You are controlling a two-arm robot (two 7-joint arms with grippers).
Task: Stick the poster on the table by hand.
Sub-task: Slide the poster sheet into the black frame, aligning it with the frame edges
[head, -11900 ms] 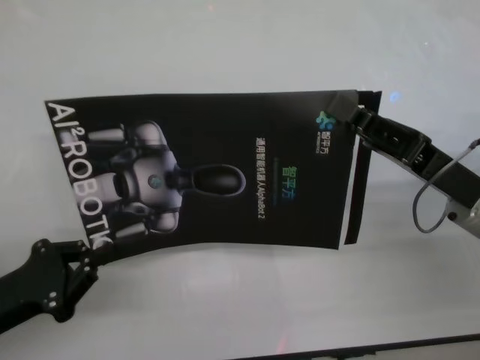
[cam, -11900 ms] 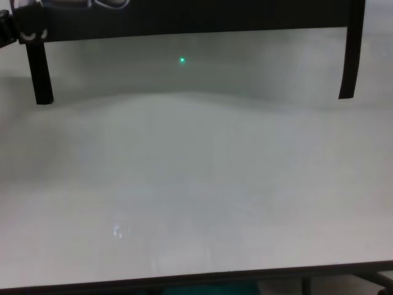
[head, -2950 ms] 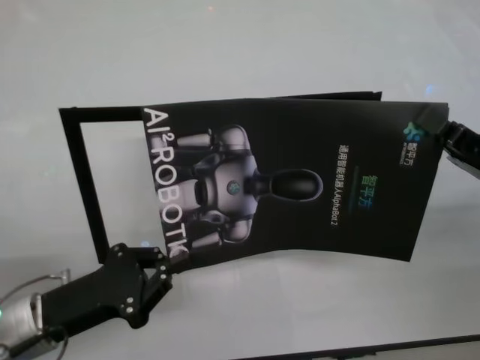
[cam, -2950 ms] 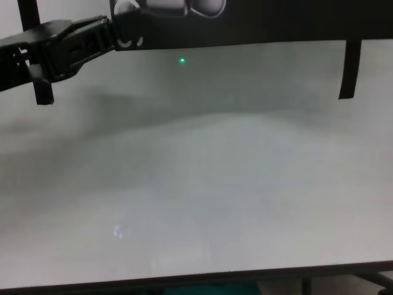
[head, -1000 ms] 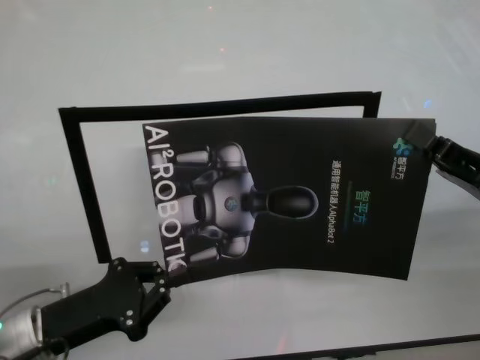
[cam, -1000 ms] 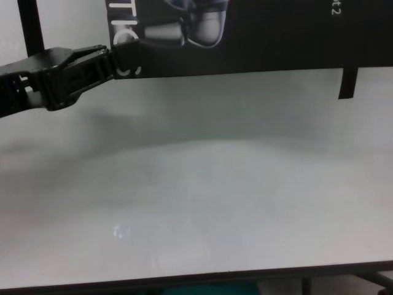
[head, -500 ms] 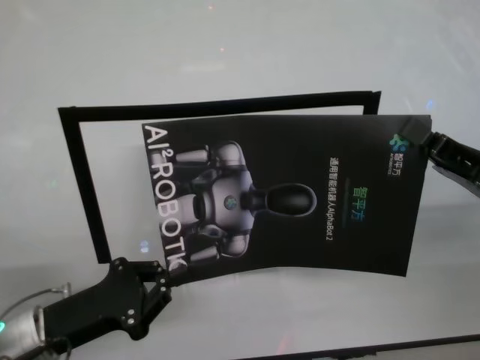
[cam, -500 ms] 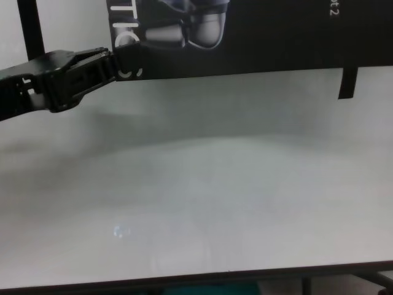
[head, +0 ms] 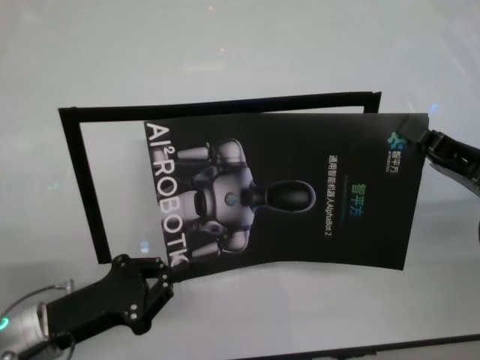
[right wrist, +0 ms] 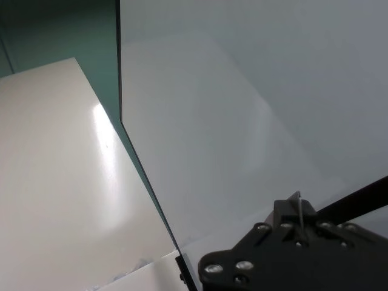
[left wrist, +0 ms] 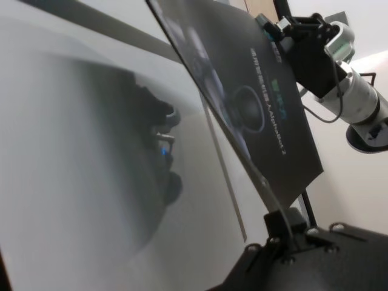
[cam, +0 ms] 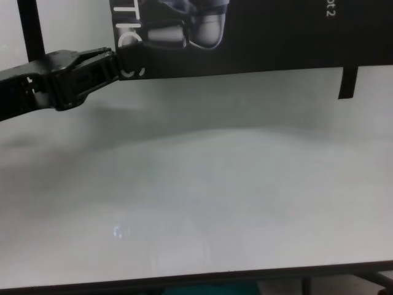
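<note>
- The wide white-grey matte surface (head: 240, 45) carried a rectangular outline of narrow black tape strips (head: 75, 180), open on its near side.
- The large glossy black poster (head: 300, 187) with white lettering and a silver-grey robot picture hung above the surface, overlapping the outline's right part and overshooting it to the right; over the last second it had drifted only slightly left, so alignment was, I judged, unfinished and sticking not begun.
- The black left gripper (head: 161, 279) pinched the poster's near-left corner; the chest view (cam: 110, 61) showed that corner clear of the surface, which the head view could not.
- The black right gripper (head: 426, 141) was clamped on the far-right corner; the left wrist view (left wrist: 276, 33) showed the sheet tilted and taut between both grips.
</note>
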